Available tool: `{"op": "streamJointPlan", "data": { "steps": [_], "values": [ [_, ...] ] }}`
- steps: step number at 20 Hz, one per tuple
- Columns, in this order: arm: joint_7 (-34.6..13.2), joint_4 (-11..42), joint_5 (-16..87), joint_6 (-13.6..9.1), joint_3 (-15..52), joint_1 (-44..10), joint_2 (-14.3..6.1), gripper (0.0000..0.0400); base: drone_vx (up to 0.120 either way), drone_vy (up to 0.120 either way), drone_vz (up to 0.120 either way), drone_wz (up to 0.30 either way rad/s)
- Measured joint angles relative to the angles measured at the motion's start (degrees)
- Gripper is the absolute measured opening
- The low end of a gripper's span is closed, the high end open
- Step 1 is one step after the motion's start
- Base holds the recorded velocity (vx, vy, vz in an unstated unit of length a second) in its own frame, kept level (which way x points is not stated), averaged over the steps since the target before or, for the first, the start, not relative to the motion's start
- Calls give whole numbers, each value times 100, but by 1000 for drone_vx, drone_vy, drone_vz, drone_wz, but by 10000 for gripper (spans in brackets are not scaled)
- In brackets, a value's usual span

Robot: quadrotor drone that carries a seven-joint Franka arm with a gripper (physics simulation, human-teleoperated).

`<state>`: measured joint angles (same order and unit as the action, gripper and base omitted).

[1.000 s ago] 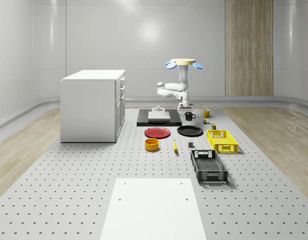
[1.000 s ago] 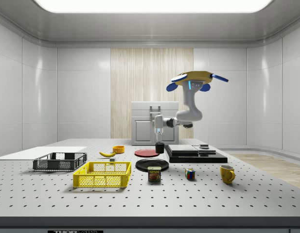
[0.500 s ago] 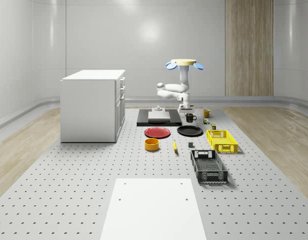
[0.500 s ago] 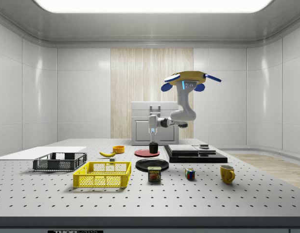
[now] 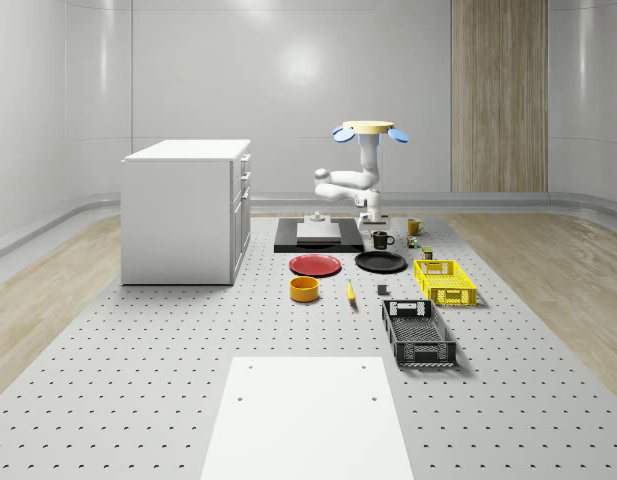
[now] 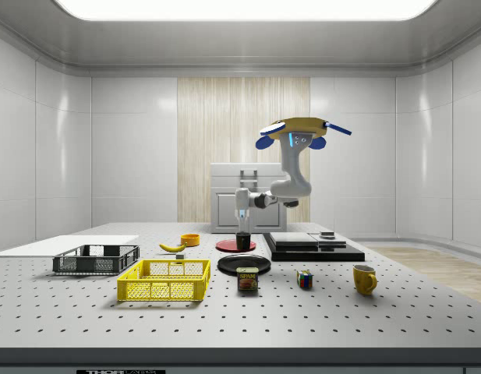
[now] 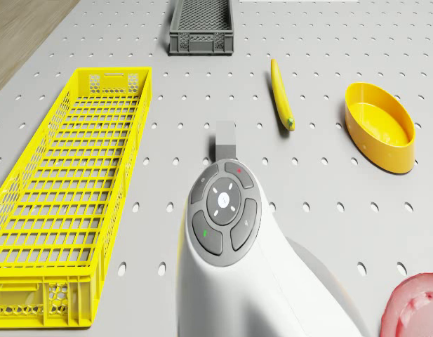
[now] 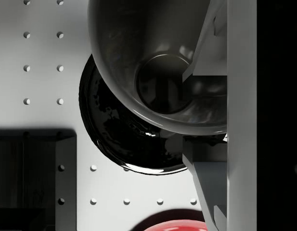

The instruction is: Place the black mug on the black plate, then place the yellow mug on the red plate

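Observation:
My gripper [image 6: 242,231] is shut on the black mug [image 6: 242,241], which hangs upright just above the table. In the wrist view the mug's inside [image 8: 162,67] sits between my fingers [image 8: 211,38], partly over the black plate [image 8: 119,139]. The black plate [image 5: 380,262] lies just in front of the mug [image 5: 382,240] in the whole-scene view. To the plate's left is the red plate [image 5: 316,265]. The yellow mug [image 5: 414,227] stands farther back on the right. The drone [image 5: 369,128] hovers above the mug and the black plate's far side.
A black slab [image 5: 318,236] with a white block lies behind the plates, and a white cabinet [image 5: 186,210] stands left. In front are a yellow bowl [image 7: 381,126], a banana [image 7: 281,98], a yellow basket [image 7: 69,189] and a grey crate [image 7: 200,28]. A spam tin [image 6: 248,279] and a cube [image 6: 304,279] sit near the yellow mug [image 6: 365,279].
The drone and arm have shifted toward the side view's left, carrying the black mug from beside the black slab to over the black plate. The mug is also a little lower.

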<state>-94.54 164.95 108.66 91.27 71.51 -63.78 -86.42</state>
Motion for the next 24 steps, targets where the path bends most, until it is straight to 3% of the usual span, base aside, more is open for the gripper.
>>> {"op": "streamJointPlan", "data": {
  "steps": [10, 24],
  "values": [
    [12, -261, 727, 313, -771, -146, -15, 110, 0, 0, 0, 0],
    [48, -497, 1232, 465, -1282, -236, 95, 110, 0, 0, 0, 0]
  ]
}}
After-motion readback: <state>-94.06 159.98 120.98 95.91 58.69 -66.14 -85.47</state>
